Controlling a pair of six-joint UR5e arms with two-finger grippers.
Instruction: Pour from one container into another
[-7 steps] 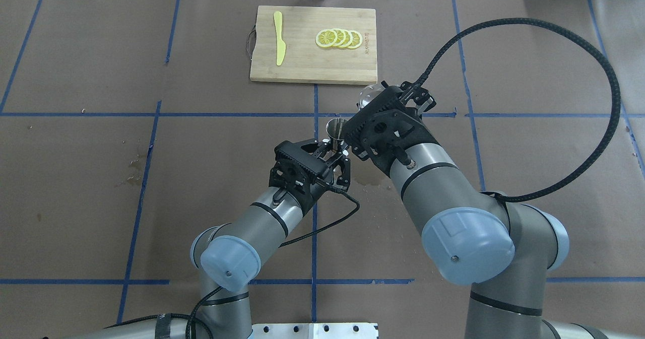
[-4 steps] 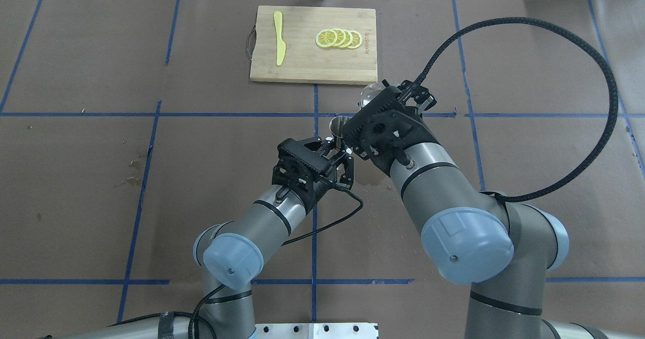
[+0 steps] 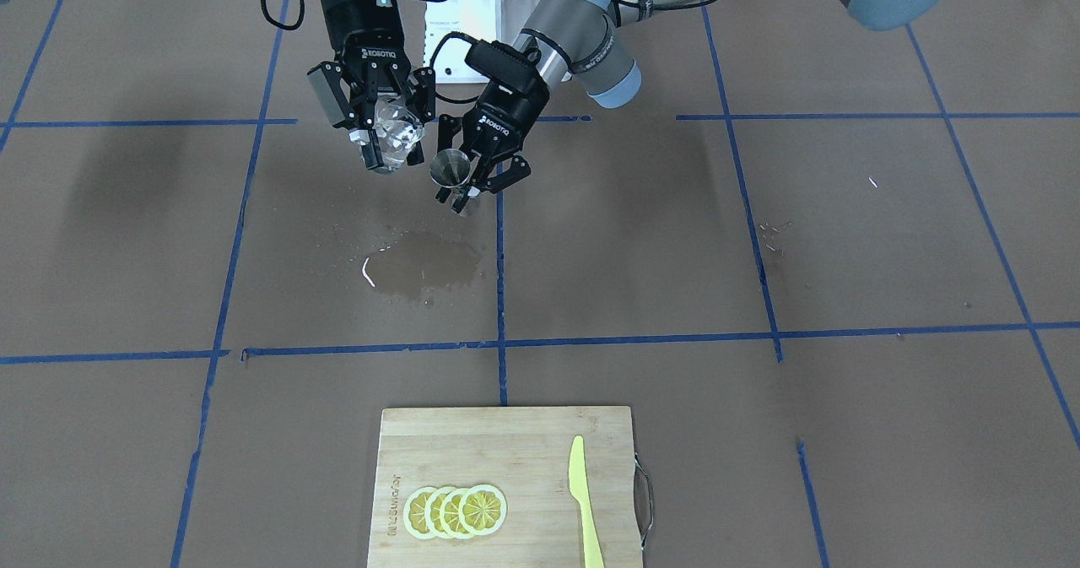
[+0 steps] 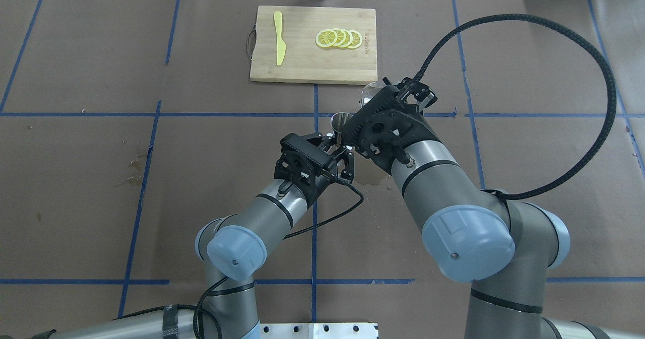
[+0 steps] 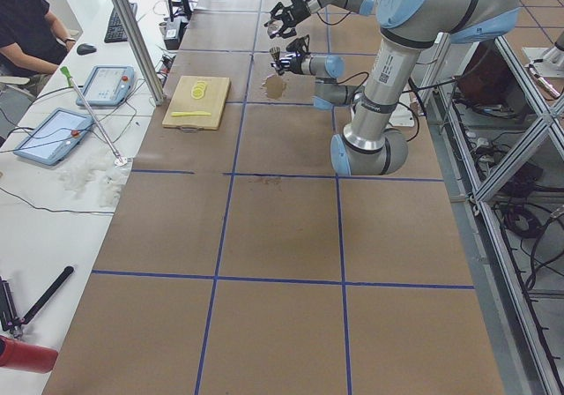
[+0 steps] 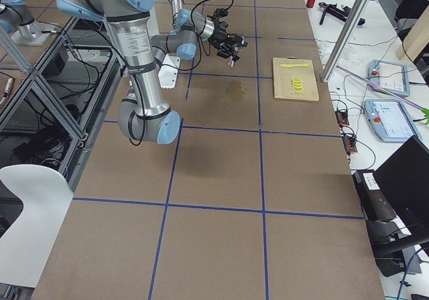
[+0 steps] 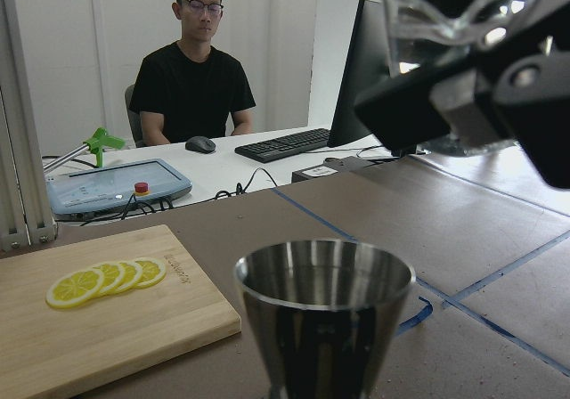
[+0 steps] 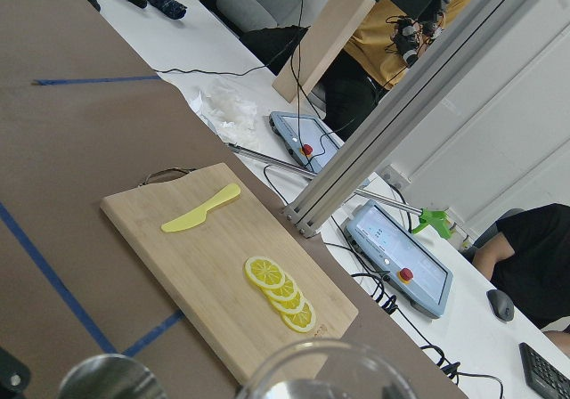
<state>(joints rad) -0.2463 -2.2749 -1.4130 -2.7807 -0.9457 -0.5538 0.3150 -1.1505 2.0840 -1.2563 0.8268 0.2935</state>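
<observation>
Since the earlier overhead frames, the left gripper (image 3: 468, 181) has edged slightly forward and toward the right arm, carrying the steel jigger (image 3: 451, 168) with it, while the right gripper (image 3: 390, 150) has barely shifted.

The jigger sits upright between the left gripper's fingers, which are clamped on its lower half, with its mouth clear above them. The clear glass tumbler (image 3: 396, 133) is pinched between the right gripper's fingers. It is held just beside the jigger and a little higher, and it looks tipped toward it. Both vessels hang above the table (image 3: 759, 433), and the two rims are close but not touching.

From overhead, the right wrist covers most of the tumbler, leaving only a sliver of glass showing. The left wrist view cuts off the jigger's lower cone and the right wrist view clips both rims.

The jigger's inner wall gleams, but its bottom is out of sight, so I cannot tell whether either vessel holds liquid. A wet patch (image 3: 422, 264) darkens the paper nearby (well short of the cutting board (image 3: 506, 441) with its lemon slices (image 3: 456, 511) and yellow knife (image 3: 582, 500)).
</observation>
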